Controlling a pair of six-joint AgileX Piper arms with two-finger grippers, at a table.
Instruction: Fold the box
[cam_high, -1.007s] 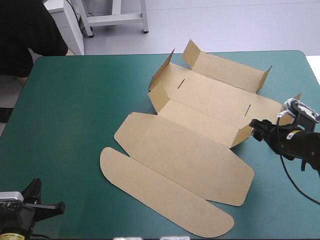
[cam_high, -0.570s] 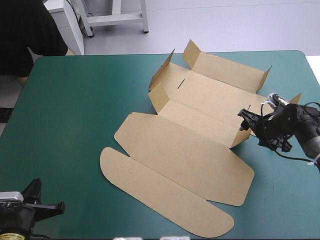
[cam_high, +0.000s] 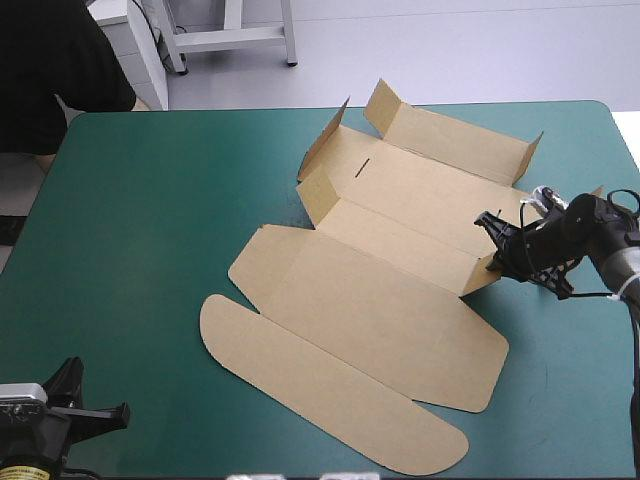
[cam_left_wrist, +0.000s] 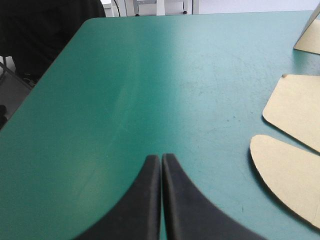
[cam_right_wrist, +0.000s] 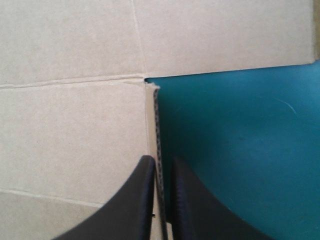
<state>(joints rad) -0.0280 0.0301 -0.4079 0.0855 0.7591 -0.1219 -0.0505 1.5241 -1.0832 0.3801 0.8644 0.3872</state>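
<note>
the box (cam_high: 370, 330), a cut sheet of brown corrugated board, lies spread on the teal-green cover (cam_high: 150, 220) of the table, part raised and part flat. its far half stands as a shallow tray with low walls and corner tabs lifted. the near half, a wide lid panel ending in a long rounded tuck flap (cam_high: 330, 390), lies flat on the cover.

my right gripper (cam_high: 493, 262) is at the tray's right end, where the front wall finishes in a small upright tab. in the right wrist view the jaws of this right gripper (cam_right_wrist: 161, 167) are all but closed, with only a thin slit left. the raw fluted edge of the box (cam_right_wrist: 75, 125) runs straight up through that slit, between my two black fingers (cam_right_wrist: 142, 200), which are still closing on it. on one side of the jaws is brown board with its crease lines; on the other is bare teal-green cover (cam_right_wrist: 240, 140). ahead of the jaws the edge ends at a corner, and another panel crosses beyond it.

my left gripper (cam_high: 122, 412) sits well apart from the box, low by the table's near left corner. in its own view the left gripper (cam_left_wrist: 161, 159) has its jaws pressed fully together, gripping nothing, over bare teal-green cover (cam_left_wrist: 150, 90). the rounded tuck flap (cam_left_wrist: 290, 175) lies ahead and off to one side, not touching them.
</note>
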